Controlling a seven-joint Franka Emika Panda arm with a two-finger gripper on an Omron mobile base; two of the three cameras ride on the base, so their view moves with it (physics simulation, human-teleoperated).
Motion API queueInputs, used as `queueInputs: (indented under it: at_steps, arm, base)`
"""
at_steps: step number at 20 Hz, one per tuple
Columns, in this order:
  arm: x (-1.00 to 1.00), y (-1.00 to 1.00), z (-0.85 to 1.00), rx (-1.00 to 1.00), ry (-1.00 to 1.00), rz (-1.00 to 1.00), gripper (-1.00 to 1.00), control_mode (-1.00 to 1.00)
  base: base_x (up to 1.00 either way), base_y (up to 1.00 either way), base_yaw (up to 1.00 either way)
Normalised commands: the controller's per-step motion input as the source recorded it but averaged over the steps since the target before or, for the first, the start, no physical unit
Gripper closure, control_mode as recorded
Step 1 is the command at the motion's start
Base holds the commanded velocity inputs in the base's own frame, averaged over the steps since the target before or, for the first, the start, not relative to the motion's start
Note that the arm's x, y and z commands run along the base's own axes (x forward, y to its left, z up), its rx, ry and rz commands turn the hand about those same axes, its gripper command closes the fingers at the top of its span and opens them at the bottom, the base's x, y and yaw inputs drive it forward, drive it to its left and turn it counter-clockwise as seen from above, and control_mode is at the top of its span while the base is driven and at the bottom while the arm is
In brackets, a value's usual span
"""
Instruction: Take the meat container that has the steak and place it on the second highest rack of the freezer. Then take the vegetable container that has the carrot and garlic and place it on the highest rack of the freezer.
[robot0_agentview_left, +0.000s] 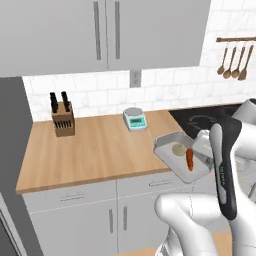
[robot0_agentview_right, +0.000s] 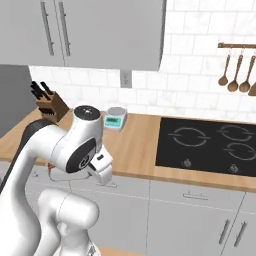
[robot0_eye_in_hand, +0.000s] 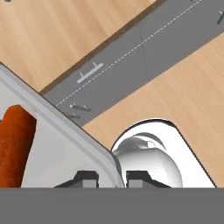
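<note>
The vegetable container (robot0_agentview_left: 167, 146) is a pale grey tray held in the air near the front right corner of the wooden counter (robot0_agentview_left: 95, 150). Inside it lie the orange carrot (robot0_agentview_left: 190, 159) and the pale round garlic (robot0_agentview_left: 178, 148). My gripper (robot0_agentview_left: 204, 149) is shut on the tray's right rim. In the hand view the gripper (robot0_eye_in_hand: 112, 177) has one fingertip on each side of the container's rim (robot0_eye_in_hand: 65, 127), and the carrot (robot0_eye_in_hand: 15, 144) lies at the left. The meat container and the steak are out of view. A tall grey unit (robot0_agentview_left: 10, 150) at the far left looks like the freezer's side.
A knife block (robot0_agentview_left: 63, 119) and a small kitchen scale (robot0_agentview_left: 135, 119) stand at the back of the counter. A black cooktop (robot0_agentview_right: 210, 145) lies to the right, with wooden utensils (robot0_agentview_right: 237, 75) hanging above it. Grey wall cupboards (robot0_agentview_left: 105, 35) hang overhead.
</note>
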Motion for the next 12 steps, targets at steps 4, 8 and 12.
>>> queueInputs:
  at_steps: [4, 8, 12]
  arm:
    - [0.0, 0.0, 0.0, 0.0, 0.0, 0.0, 1.0, 1.0]
    - [0.0, 0.0, 0.0, 0.0, 0.0, 0.0, 1.0, 1.0]
    - [0.0, 0.0, 0.0, 0.0, 0.0, 0.0, 1.0, 1.0]
  base:
    - [-0.93, 0.77, 0.05]
    - [-0.58, 1.0, 0.0]
    - [-0.18, 1.0, 0.0]
